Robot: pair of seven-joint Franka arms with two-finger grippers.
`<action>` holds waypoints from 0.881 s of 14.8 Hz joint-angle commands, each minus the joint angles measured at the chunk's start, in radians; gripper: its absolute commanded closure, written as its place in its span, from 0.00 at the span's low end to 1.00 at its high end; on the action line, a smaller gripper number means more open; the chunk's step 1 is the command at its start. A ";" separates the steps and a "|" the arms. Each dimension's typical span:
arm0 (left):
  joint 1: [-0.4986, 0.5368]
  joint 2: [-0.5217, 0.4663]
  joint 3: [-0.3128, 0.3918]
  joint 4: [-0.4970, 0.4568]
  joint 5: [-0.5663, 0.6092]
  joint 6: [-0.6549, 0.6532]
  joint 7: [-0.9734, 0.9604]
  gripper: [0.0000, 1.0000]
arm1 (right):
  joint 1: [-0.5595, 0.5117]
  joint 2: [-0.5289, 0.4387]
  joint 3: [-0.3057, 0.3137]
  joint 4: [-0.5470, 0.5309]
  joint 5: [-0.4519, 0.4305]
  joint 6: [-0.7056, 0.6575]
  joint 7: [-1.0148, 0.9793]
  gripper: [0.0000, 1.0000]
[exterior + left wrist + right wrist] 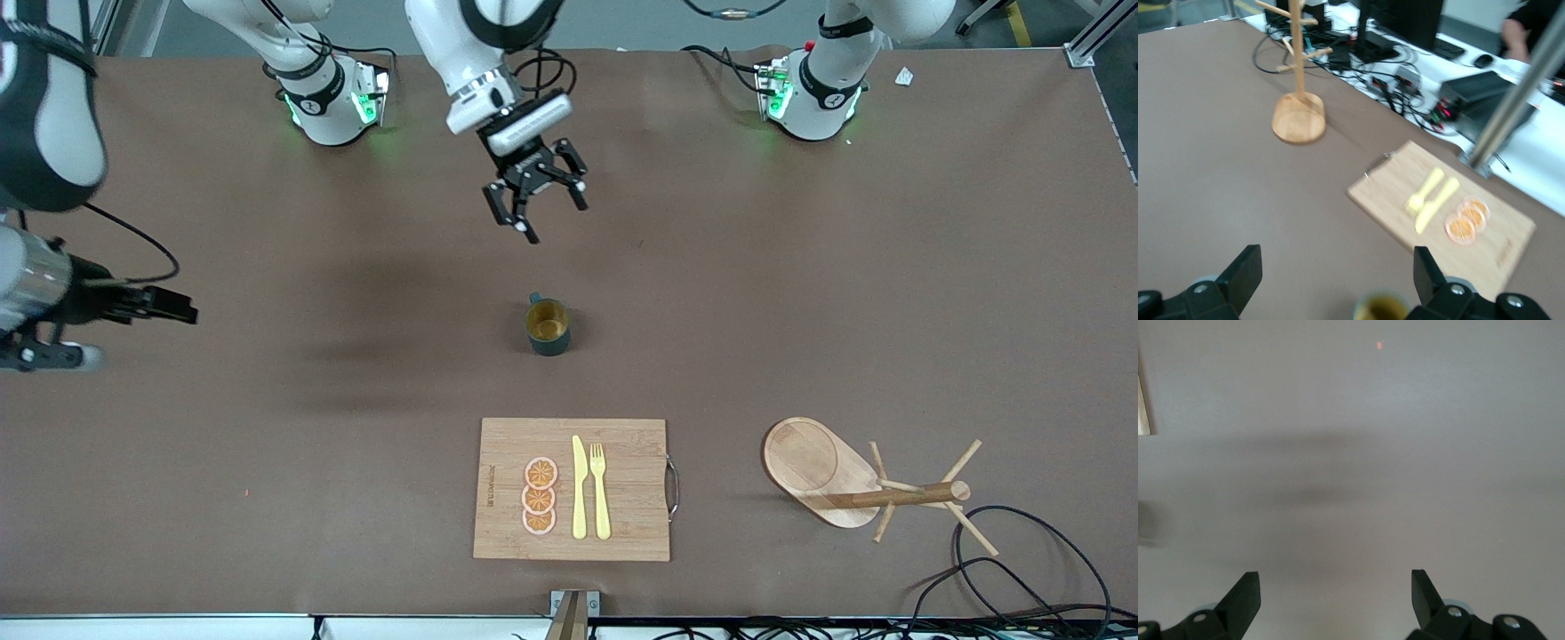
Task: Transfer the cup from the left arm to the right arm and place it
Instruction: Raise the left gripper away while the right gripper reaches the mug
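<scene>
The cup [548,326], a small dark teal mug with a mustard-brown inside, stands upright on the brown table near its middle. My left gripper [553,218] hangs open in the air over the table, between the robots' bases and the cup. In the left wrist view the cup's rim [1381,308] shows just past the left gripper [1336,267], nothing between its fingers. My right gripper [173,308] is held high over the right arm's end of the table. In the right wrist view the right gripper [1335,583] is open over bare table.
A wooden cutting board [622,444] with a yellow knife [579,489], a yellow fork [600,489] and three orange slices [540,496] lies nearer the front camera than the cup. A wooden mug tree [853,484] stands toward the left arm's end. Cables [1022,569] lie by the front edge.
</scene>
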 commanded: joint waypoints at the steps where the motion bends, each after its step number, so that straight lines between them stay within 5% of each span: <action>1: 0.145 -0.097 -0.013 -0.041 -0.084 0.055 0.104 0.00 | 0.051 0.052 -0.002 0.001 0.041 0.028 0.002 0.00; 7: 0.578 -0.142 -0.015 -0.032 -0.369 0.190 0.668 0.00 | 0.232 0.123 0.000 -0.071 0.095 0.181 0.226 0.00; 13: 0.848 -0.163 -0.020 -0.007 -0.541 0.191 1.191 0.00 | 0.433 0.231 -0.002 -0.095 0.210 0.364 0.316 0.00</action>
